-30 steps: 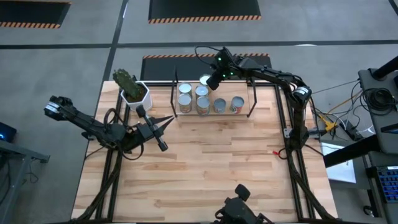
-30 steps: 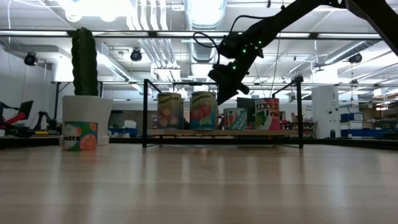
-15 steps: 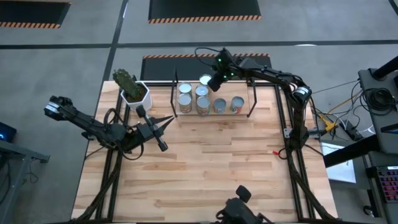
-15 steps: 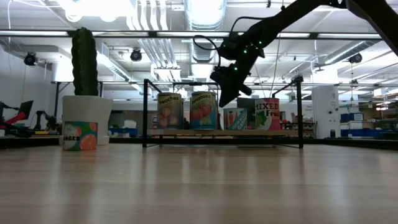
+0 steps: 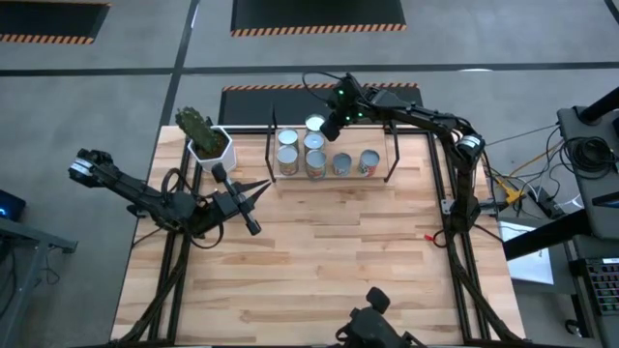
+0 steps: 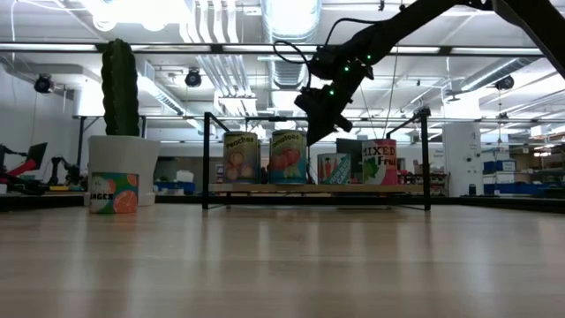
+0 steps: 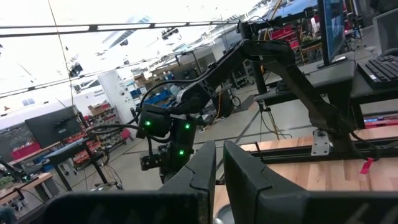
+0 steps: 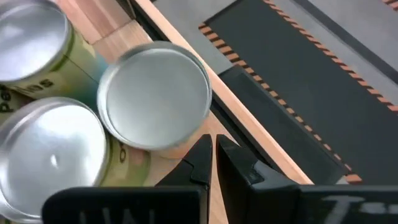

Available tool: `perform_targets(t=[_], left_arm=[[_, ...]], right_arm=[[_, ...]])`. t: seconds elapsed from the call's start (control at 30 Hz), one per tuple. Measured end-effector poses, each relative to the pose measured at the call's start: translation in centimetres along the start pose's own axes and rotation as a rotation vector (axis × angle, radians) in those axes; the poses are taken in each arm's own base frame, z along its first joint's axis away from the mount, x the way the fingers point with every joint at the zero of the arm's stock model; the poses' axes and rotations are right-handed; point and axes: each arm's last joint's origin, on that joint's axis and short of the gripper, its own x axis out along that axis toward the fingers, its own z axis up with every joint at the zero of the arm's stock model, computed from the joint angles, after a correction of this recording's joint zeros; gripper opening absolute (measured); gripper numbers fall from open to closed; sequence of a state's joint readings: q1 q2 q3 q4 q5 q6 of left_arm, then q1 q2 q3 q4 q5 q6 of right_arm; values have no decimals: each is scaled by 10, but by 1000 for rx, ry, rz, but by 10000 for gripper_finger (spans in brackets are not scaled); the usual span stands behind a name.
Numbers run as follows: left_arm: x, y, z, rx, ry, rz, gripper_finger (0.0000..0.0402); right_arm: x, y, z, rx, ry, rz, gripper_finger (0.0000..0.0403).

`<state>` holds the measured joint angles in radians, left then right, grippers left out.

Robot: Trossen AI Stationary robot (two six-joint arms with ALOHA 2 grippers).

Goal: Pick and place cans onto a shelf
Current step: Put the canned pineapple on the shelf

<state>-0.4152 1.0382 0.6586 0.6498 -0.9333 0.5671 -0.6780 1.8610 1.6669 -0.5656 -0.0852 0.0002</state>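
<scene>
Seven cans (image 5: 314, 153) stand upright, long axes vertical, on the low wooden shelf (image 5: 379, 180) at the table's far edge, between its black uprights; another can sits by the cactus pot (image 5: 210, 145). The rearmost can (image 8: 155, 102) lies just ahead of and below the right gripper (image 5: 331, 126), which hovers over the shelf's back edge, jaws closed and holding nothing. This arm is far nearer the shelf. The left gripper (image 5: 264, 186) rests near the table's left side, well apart from the shelf, jaws also closed and empty. Compared with a second ago, the right gripper has barely moved; the cans have not moved.
</scene>
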Motion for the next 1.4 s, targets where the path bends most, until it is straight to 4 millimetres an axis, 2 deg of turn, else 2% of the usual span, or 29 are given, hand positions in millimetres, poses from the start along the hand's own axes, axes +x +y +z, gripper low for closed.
perform_targets(t=[0.3,1.4], left_arm=[[0,0,0,0,0,0,13],[0,0,0,0,0,0,13]], right_arm=[[18,0,-4,-5,-24,-2,12],[18,3,1,-32,-80,8,12]])
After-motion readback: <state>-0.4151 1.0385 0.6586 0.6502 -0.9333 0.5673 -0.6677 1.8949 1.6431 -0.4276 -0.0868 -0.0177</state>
